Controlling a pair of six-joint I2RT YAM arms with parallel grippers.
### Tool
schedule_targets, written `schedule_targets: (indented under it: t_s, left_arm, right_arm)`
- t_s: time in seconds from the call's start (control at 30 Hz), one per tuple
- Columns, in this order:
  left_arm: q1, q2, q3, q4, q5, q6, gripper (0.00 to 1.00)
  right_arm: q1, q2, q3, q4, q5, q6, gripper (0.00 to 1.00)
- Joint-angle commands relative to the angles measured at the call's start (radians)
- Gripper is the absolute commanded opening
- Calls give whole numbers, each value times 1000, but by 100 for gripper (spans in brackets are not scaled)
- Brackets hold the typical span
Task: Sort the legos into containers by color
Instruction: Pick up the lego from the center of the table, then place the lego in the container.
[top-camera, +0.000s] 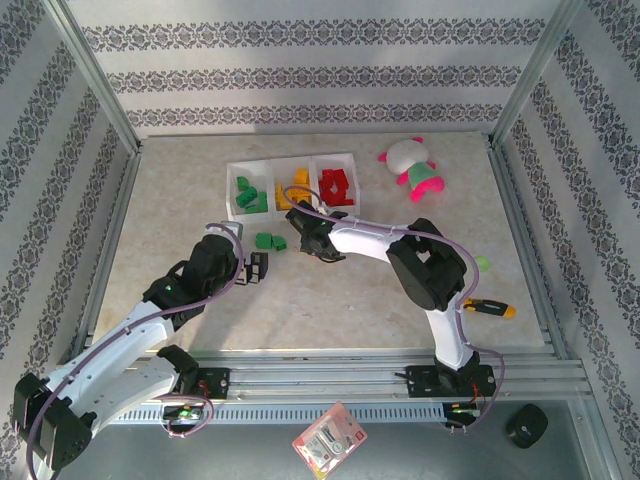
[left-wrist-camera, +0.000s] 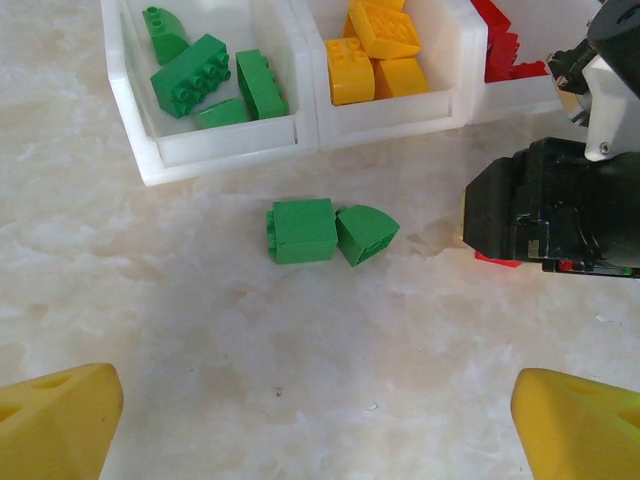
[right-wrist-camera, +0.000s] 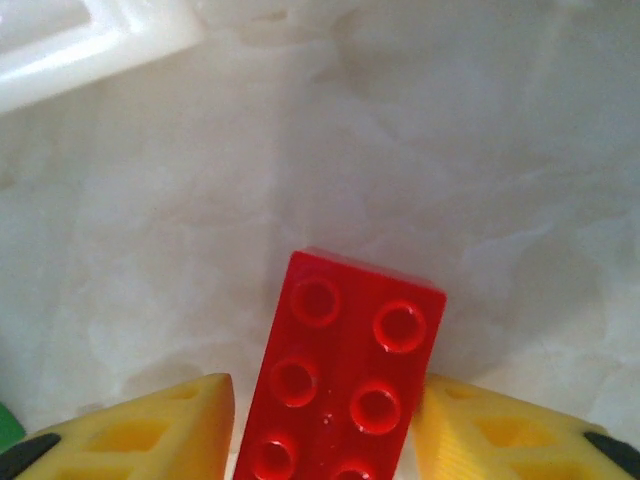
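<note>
The white three-compartment tray (top-camera: 290, 160) stands at the back of the table, with green, yellow and red bricks in its left, middle and right compartments (left-wrist-camera: 300, 135). Two green bricks (left-wrist-camera: 302, 230) (top-camera: 268, 240) lie together on the table in front of it. My left gripper (left-wrist-camera: 315, 400) (top-camera: 258, 268) hovers short of them, open and wide apart, nothing between its fingers. My right gripper (right-wrist-camera: 322, 400) (top-camera: 300, 235) is low at the table just right of the green bricks, its yellow fingers (right-wrist-camera: 470, 430) closing on the sides of a studded red brick (right-wrist-camera: 345, 370).
A pink, white and green plush toy (top-camera: 412, 165) lies at the back right. An orange and black tool (top-camera: 488, 307) and a small green piece (top-camera: 483, 262) are by the right arm. Metal rails edge the table at the left, right and front.
</note>
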Motion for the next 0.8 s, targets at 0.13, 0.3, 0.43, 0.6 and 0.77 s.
schedule_targets:
  t_s: [0.13,0.3,0.43,0.6,0.77]
  left_arm:
    - [-14,30,-2,15,10,-13,99]
    - [-15,61,-2,66,106,26,99]
    - [-48,92,-29,203,206,69,99]
    - [-92,172,-57,413,318,75,99]
    - [-128,255,-54,565,330,70,99]
  right_arm:
    - [7,-20,12,-64,-15,-17,30]
    - [14,-127,-35,-80,46,-6,18]
    - [9,-272,-132,12,110,-54,18]
    - [-26,-354,-122,61,80,-260,20]
    - [-115,-324,-38,88,-13,-407,20]
